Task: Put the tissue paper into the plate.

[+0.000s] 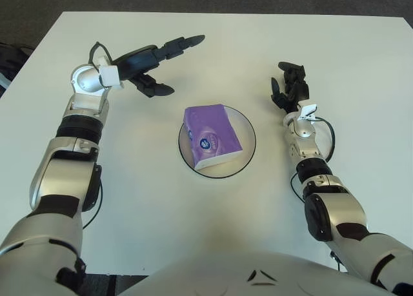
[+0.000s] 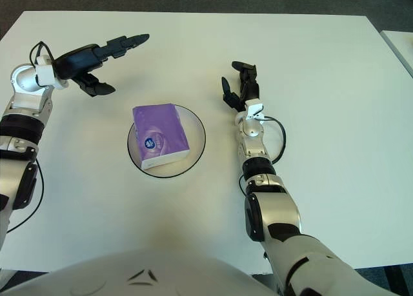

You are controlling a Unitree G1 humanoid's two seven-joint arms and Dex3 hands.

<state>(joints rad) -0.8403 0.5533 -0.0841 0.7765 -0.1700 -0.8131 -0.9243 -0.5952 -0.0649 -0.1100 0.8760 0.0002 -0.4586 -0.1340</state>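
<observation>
One purple tissue pack [image 1: 211, 136] lies flat — in the plate [image 1: 248, 141].

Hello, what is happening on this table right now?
A humanoid robot is putting a purple tissue pack into a plate, and the pack already lies in the plate. The left robot hand is open, holds nothing, and shows up and to the left of the plate, apart from the pack. The right robot hand is idle to the right of the plate.
</observation>
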